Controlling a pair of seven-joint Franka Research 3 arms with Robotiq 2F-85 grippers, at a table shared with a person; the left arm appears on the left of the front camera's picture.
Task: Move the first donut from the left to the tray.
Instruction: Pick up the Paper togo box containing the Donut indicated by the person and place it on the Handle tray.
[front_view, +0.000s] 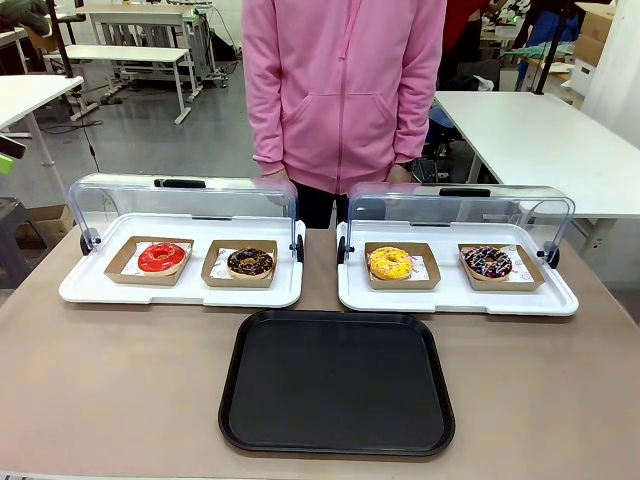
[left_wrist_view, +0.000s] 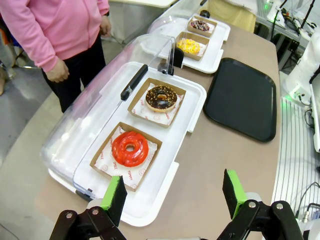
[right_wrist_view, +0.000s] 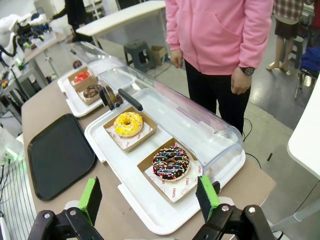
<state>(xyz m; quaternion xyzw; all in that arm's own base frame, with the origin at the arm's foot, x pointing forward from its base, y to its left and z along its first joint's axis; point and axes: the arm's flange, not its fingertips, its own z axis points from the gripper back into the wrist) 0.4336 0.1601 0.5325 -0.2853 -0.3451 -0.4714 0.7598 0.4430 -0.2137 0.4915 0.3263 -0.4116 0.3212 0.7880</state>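
Far-left red donut (left_wrist_view: 130, 148) looks soft, light and sticky; likely safer pinching its stiffer box (left_wrist_view: 98, 156) rim. Left gripper (left_wrist_view: 175, 192) and right gripper (right_wrist_view: 150, 197) both gape open.

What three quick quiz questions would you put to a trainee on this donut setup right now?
1. True or false: the glossy red glazed ring donut already lies on the large flat black plastic tray.
2. Pick one: how many boxed donuts sit on the white plastic tray with the clear domed lid that holds the red one? A one; B two; C four.
3. Fill in: the left hand has its jaws ___, with nothing between them.

Key: 1 false, as it sits in its brown cardboard box; 2 B; 3 open.
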